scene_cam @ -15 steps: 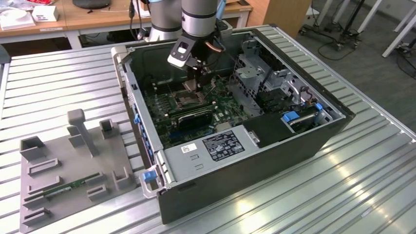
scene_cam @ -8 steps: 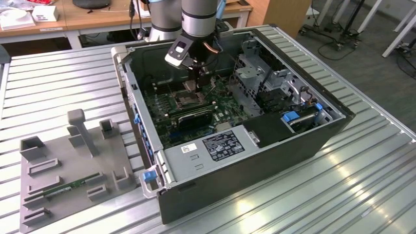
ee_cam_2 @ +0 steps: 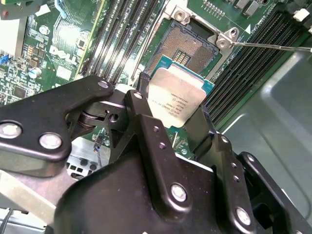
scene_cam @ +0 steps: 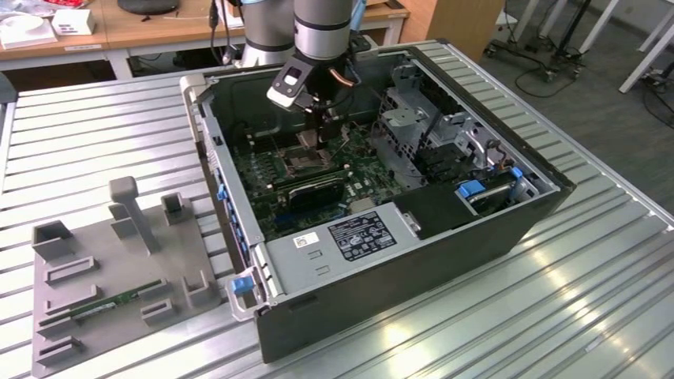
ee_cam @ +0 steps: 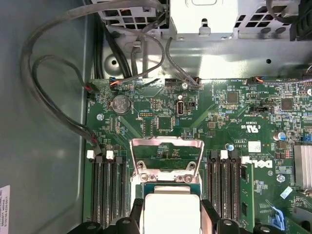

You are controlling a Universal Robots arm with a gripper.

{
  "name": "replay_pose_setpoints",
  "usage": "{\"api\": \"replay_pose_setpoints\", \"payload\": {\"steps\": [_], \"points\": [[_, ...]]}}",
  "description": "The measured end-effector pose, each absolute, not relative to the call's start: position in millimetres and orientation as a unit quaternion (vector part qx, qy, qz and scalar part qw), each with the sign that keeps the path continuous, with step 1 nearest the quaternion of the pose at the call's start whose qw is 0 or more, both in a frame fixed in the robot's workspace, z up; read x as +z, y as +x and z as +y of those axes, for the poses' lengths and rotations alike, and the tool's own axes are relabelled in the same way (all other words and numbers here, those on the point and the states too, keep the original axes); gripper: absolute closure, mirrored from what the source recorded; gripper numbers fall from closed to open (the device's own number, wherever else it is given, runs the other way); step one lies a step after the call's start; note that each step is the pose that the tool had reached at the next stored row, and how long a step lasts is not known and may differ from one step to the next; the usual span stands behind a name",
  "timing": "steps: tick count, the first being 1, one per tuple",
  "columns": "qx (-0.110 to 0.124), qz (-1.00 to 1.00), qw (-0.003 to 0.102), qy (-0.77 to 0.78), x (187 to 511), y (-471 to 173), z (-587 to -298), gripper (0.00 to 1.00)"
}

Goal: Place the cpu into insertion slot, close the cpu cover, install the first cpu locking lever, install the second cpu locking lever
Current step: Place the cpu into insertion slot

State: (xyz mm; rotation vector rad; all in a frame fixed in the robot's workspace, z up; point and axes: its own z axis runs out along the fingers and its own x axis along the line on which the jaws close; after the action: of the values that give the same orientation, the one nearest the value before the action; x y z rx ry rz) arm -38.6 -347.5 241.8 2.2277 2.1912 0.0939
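Observation:
My gripper (ee_cam_2: 173,116) is shut on the cpu (ee_cam_2: 176,95), a small square chip with a silver face and a green edge. It holds the chip tilted, just above the insertion slot (ee_cam_2: 187,45), whose dark pin field lies open on the green motherboard. In the first wrist view the cpu (ee_cam: 170,210) sits between the two black fingers (ee_cam: 138,210), in front of the cpu cover (ee_cam: 165,143), which stands swung up on its hinge. A thin locking lever (ee_cam_2: 273,46) sticks out beside the socket. In the exterior view the gripper (scene_cam: 316,130) hangs inside the open computer case over the slot (scene_cam: 301,163).
Black memory slots (ee_cam: 105,187) flank the socket on both sides. Grey cables (ee_cam: 53,83) loop along the case wall. A metal drive cage (scene_cam: 421,134) rises at the exterior view's right. Outside the case (scene_cam: 421,260), a grey fixture plate (scene_cam: 106,276) holds a memory stick.

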Motion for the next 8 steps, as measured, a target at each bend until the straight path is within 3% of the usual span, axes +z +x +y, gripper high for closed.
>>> {"api": "replay_pose_setpoints", "payload": {"steps": [8], "points": [[0.03,0.667,0.009,0.745,240.7,-38.6,-347.6,0.46]]}}
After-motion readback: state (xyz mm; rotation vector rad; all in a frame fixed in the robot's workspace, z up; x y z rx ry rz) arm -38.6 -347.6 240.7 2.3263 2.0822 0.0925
